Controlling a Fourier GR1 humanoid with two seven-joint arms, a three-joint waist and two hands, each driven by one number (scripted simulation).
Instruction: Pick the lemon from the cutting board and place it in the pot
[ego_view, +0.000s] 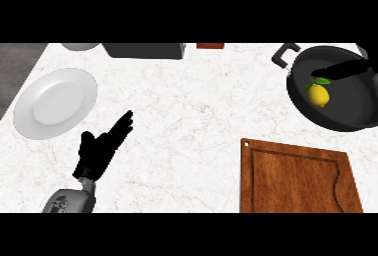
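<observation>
The yellow lemon (318, 94), with a small green leaf, lies inside the black pot (341, 123) at the right rear of the counter. My right hand (342, 69) reaches in from the right edge above the pot, its dark fingers stretched out just over the lemon and not closed on it. The wooden cutting board (296, 176) at the front right has nothing on it. My left hand (99, 145) rests open at the front left, fingers pointing up and to the right, far from the pot.
A white plate (55, 102) lies at the left. Along the back edge are a grey box (144, 50), a small red-brown item (210, 45) and a pale bowl (80, 46). The pot's handle (284, 53) sticks out toward the back left.
</observation>
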